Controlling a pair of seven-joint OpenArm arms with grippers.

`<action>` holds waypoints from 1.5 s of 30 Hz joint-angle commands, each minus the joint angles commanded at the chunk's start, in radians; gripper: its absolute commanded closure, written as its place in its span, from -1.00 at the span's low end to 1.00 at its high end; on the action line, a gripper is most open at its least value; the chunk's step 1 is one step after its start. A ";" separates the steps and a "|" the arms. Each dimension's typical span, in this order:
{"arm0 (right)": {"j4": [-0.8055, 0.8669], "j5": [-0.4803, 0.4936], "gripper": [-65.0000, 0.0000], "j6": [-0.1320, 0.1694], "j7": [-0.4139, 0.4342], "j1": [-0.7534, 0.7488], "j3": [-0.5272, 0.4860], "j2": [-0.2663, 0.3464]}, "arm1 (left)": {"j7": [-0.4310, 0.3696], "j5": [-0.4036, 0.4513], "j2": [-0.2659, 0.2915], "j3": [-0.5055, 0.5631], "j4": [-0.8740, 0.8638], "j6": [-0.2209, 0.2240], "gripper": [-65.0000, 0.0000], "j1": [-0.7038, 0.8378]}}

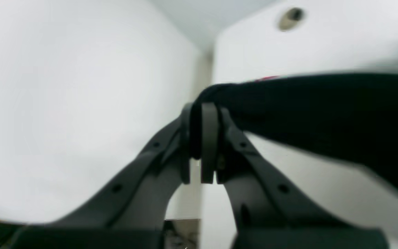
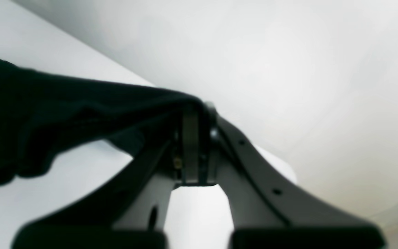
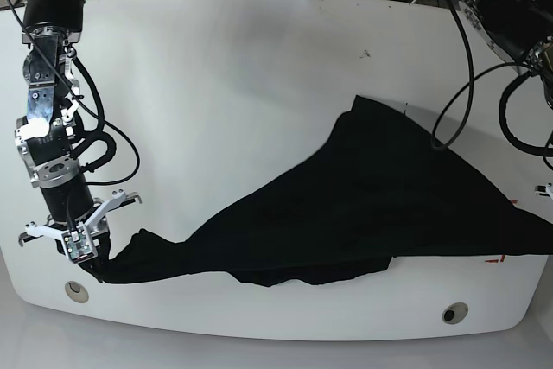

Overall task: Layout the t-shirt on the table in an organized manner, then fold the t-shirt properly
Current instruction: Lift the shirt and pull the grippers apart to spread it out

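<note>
The black t-shirt (image 3: 371, 196) lies stretched in a rough triangle across the white table (image 3: 242, 66), from the lower left to the right edge. My right gripper (image 3: 86, 257) is at the front left, shut on one end of the fabric. Seen from the right wrist, the right gripper (image 2: 195, 114) pinches the t-shirt (image 2: 64, 110), which trails off to the left. The left wrist view shows my left gripper (image 1: 204, 110) shut on the t-shirt (image 1: 323, 110), lifted a little above the table. That gripper is beyond the right edge of the base view.
Two grey grommet holes (image 3: 76, 291) (image 3: 449, 312) sit near the table's front edge; one grommet (image 1: 290, 18) also shows in the left wrist view. Red marks (image 3: 499, 258) peek out by the shirt's right end. Black cables (image 3: 518, 84) hang at the right.
</note>
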 joint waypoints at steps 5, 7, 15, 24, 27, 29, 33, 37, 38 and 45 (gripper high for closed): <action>-0.003 -0.005 1.00 0.000 0.000 -0.002 0.000 0.000 | 0.002 0.002 -0.014 0.002 -0.002 0.000 0.99 0.003; -0.015 -0.005 1.00 0.002 0.000 -0.003 0.000 -0.002 | 0.002 0.002 -0.017 0.000 -0.003 0.000 0.99 0.009; -0.023 -0.005 1.00 0.002 0.000 -0.005 0.000 -0.005 | 0.002 0.002 -0.017 0.000 -0.003 0.000 0.98 0.044; -0.095 -0.008 1.00 0.041 0.002 -0.038 0.002 -0.021 | 0.002 0.002 -0.015 -0.002 -0.054 0.000 0.98 0.066; -0.098 -0.008 1.00 0.043 0.002 -0.069 0.014 -0.031 | 0.000 0.000 -0.020 -0.002 -0.066 0.000 0.98 0.100; -0.098 -0.008 1.00 0.043 0.002 -0.100 0.023 -0.034 | 0.000 0.000 -0.021 -0.002 -0.066 0.000 0.98 0.129; -0.098 -0.008 1.00 0.041 0.002 -0.166 0.028 -0.035 | 0.000 0.000 -0.021 -0.003 -0.066 0.000 0.98 0.207; -0.095 -0.008 1.00 0.032 0.000 -0.227 0.029 -0.052 | 0.000 0.000 -0.021 -0.005 -0.068 0.000 0.98 0.285; -0.094 -0.009 1.00 0.032 0.000 -0.242 0.034 -0.063 | 0.000 0.000 -0.021 -0.005 -0.068 0.000 0.98 0.301; -0.080 -0.009 1.00 0.040 -0.002 -0.347 0.097 -0.107 | 0.000 0.000 -0.021 -0.044 -0.064 0.000 0.98 0.411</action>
